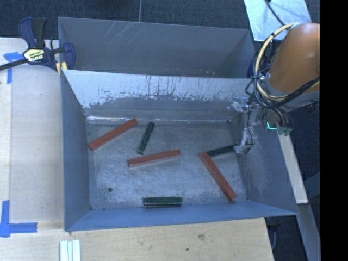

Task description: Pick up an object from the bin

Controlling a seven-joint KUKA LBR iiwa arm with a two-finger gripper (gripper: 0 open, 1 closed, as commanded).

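We count in the bin [73, 145]: three orange bars [154, 159], three dark green bars [162, 201]. Gripper [244, 147] low by the right wall, at the right green bar [220, 151]'s end.

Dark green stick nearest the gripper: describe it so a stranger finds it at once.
Find the grey bin's right wall, where the gripper hangs. The dark green stick lies just left of its tip; the other two green sticks lie farther left.

bin [76, 145]: grey metal, scuffed matt | brown sticks [154, 159]: matt | orange cover [296, 53]: glossy, smooth
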